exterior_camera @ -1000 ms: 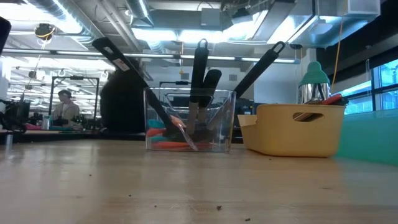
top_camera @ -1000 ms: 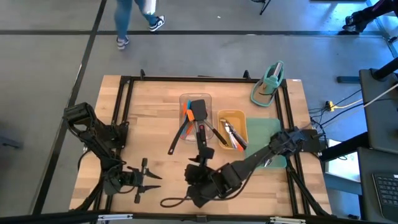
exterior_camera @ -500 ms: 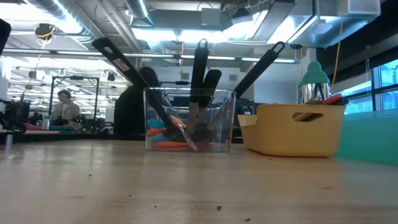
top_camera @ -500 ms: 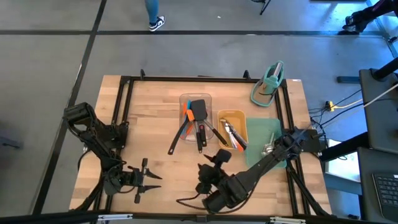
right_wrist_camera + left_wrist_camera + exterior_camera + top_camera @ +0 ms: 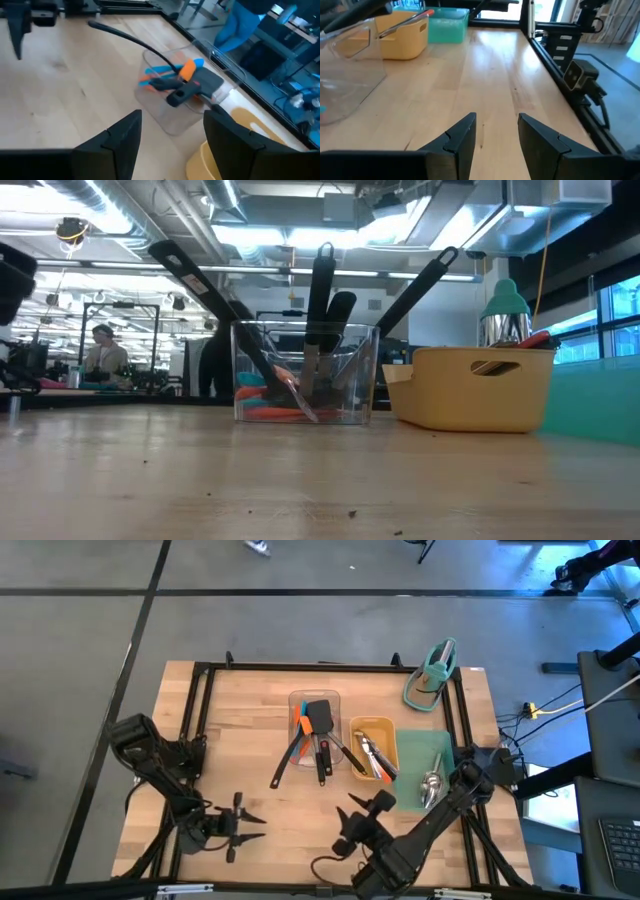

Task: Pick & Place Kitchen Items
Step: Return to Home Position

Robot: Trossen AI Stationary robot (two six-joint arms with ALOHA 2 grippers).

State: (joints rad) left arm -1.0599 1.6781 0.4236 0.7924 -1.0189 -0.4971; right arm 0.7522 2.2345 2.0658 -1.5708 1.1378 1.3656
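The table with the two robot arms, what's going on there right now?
Nothing is being held. The left pincer and right pincer both hang open and empty over the table, apart from the bins. The utensils sit in the clear bin and the yellow bin.

Your tabletop [image 5: 240, 740] is pale wood with visible grain, and its frame [image 5: 320, 666] is black. The clear bin [image 5: 305, 375] shows black turners [image 5: 320, 717], an orange spatula [image 5: 187, 69] and a blue spatula [image 5: 155, 71]. The yellow bin [image 5: 480, 395] is plain. The third bin and stand [image 5: 432, 675] are teal, and the spoon [image 5: 432, 783] is shiny steel.
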